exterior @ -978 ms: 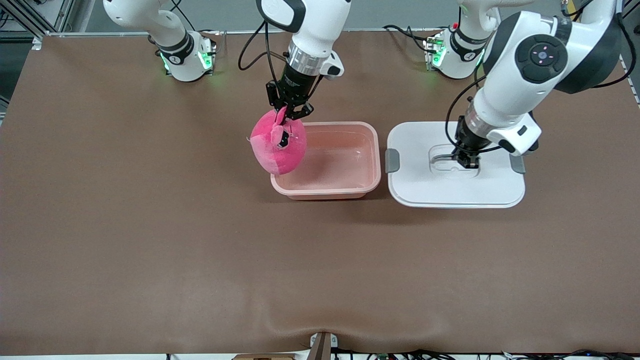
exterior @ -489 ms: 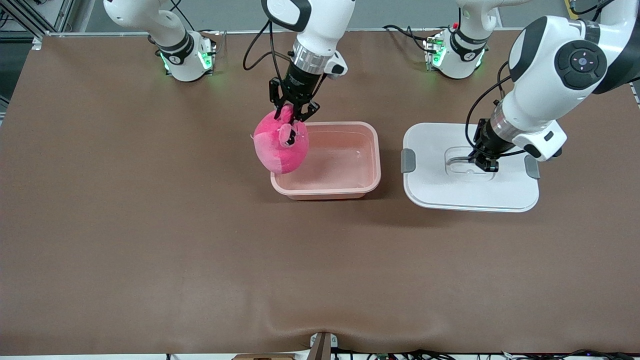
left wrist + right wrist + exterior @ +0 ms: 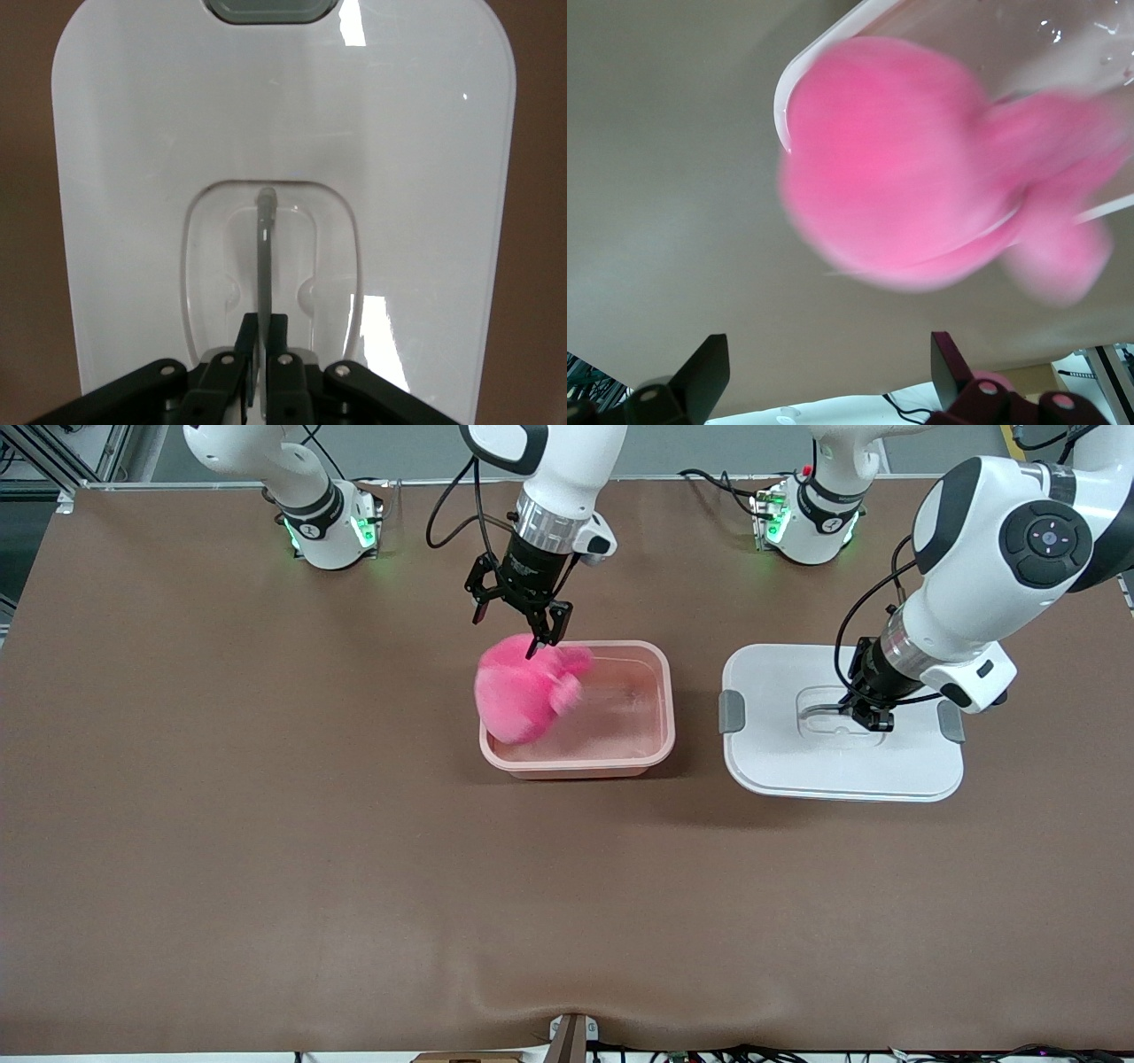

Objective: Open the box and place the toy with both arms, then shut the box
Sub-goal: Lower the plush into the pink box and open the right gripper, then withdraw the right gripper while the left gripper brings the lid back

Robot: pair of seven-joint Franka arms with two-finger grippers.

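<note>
Toy [image 3: 523,695] is falling above the box [image 3: 651,753] rim under the spread right gripper [image 3: 516,615]; left gripper [image 3: 873,717] pinches the lid [image 3: 780,766] handle.

— Can we read any writing here, on any surface?

— No. We find no text, label, brand, number or sign that we can read in any of the views.

— Not even small print?

— None that we can make out.
</note>
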